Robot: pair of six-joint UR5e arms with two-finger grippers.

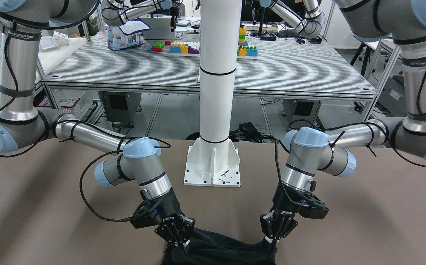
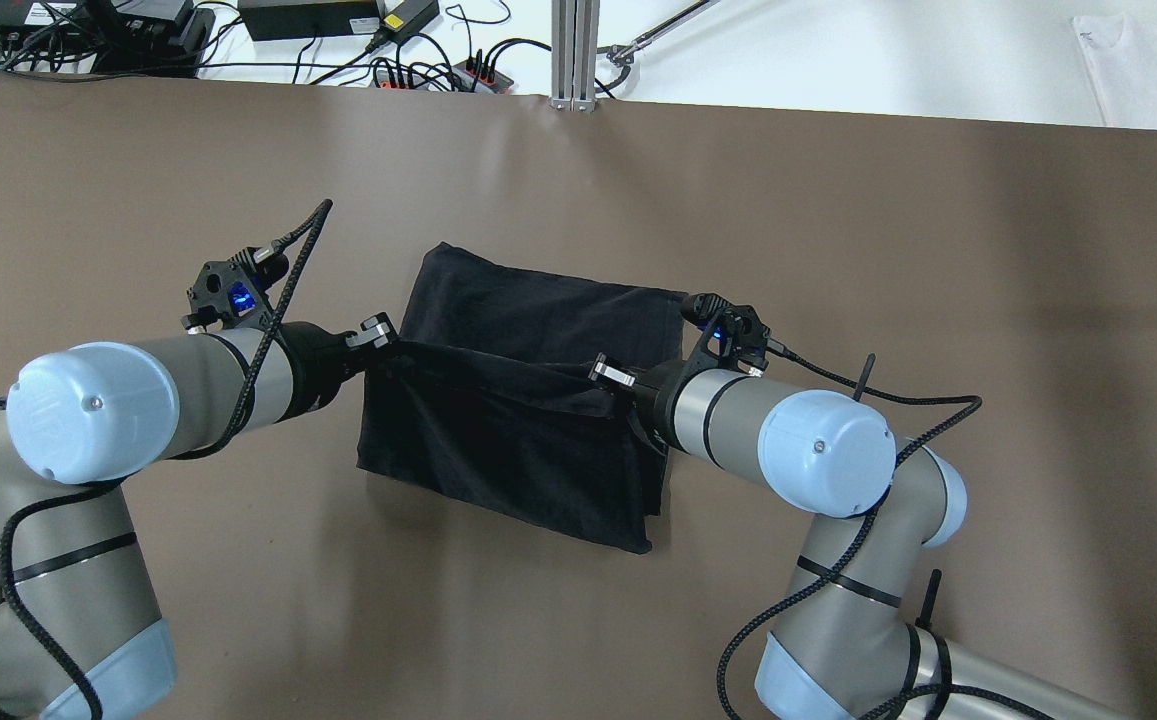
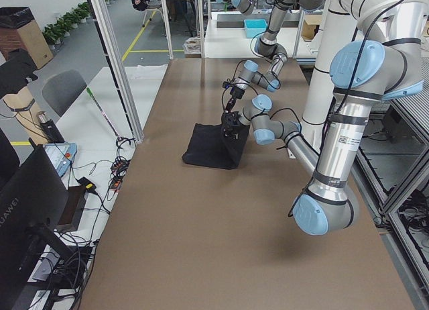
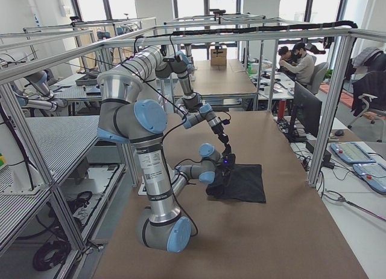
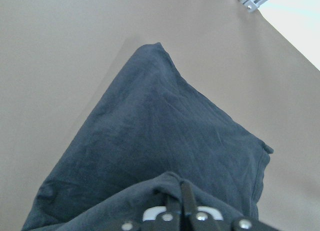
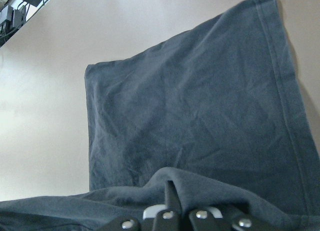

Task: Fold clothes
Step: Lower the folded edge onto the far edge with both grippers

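Dark fabric bunches up against each wrist camera, where the left gripper [image 5: 181,196] and the right gripper [image 6: 170,193] each have their jaws pinched together on the clothes [image 2: 538,320]. The cloth sits in the middle of the table [image 2: 888,200], raised in a taut ridge between the grippers, with its far half lying flat. Holding it at opposite sides probably keeps the coming fold line straight.

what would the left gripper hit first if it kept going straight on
The black cloth: the left gripper, shut on its raised edge, points at the part lying flat on the table, probably.
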